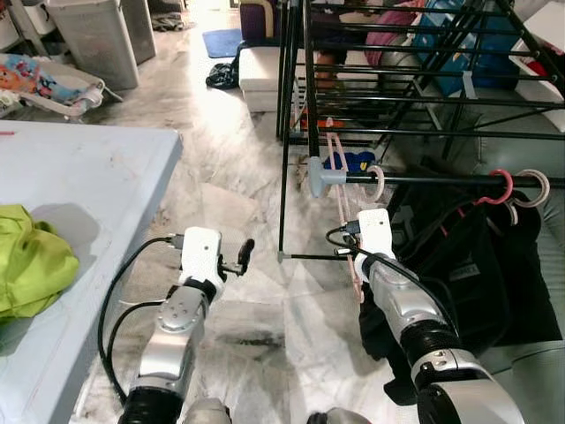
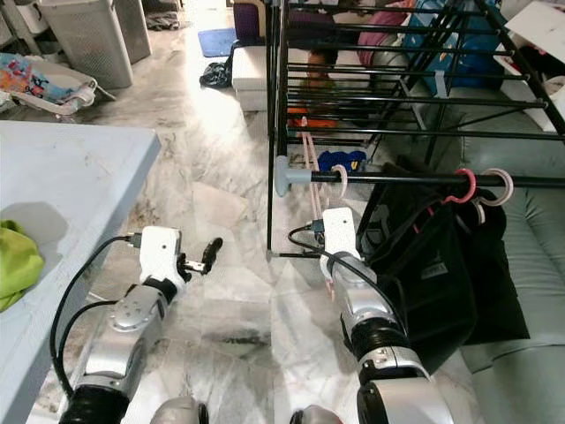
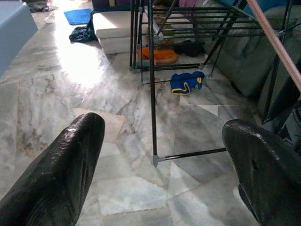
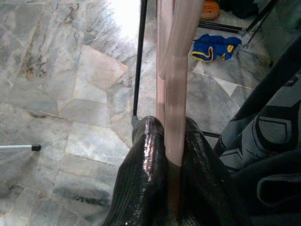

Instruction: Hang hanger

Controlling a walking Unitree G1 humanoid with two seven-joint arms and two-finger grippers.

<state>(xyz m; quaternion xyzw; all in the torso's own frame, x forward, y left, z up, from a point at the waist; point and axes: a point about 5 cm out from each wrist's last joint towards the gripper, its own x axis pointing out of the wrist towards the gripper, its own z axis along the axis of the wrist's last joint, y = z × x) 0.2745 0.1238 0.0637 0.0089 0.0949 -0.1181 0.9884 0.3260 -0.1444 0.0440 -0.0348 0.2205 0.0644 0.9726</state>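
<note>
**Pink hanger pinched in the right gripper, hook already over the rail**

The right gripper (image 4: 171, 188) has its two black fingers squeezed tight on the pale pink hanger (image 4: 175, 89), which runs straight up between them, so the jaws are basically closed with just the hanger's thickness in the gap. From the head camera, the hanger (image 1: 340, 190) hangs near the left end of the black rail (image 1: 424, 180) of the drying rack (image 1: 291, 106), its hook looped over the rail just right of the grey end cap (image 1: 315, 176). Further right on the same rail, a red hook and a white one carry a black garment (image 1: 459, 265).

The left gripper (image 1: 244, 254) is out over the marble floor (image 1: 238, 185), left of the rack, jaws spread wide and holding nothing. A blue table (image 1: 79, 177) with a lime green cloth (image 1: 31, 261) sits on the far left. There's a blue and yellow thing (image 3: 187, 82) on the floor under the rack.
</note>
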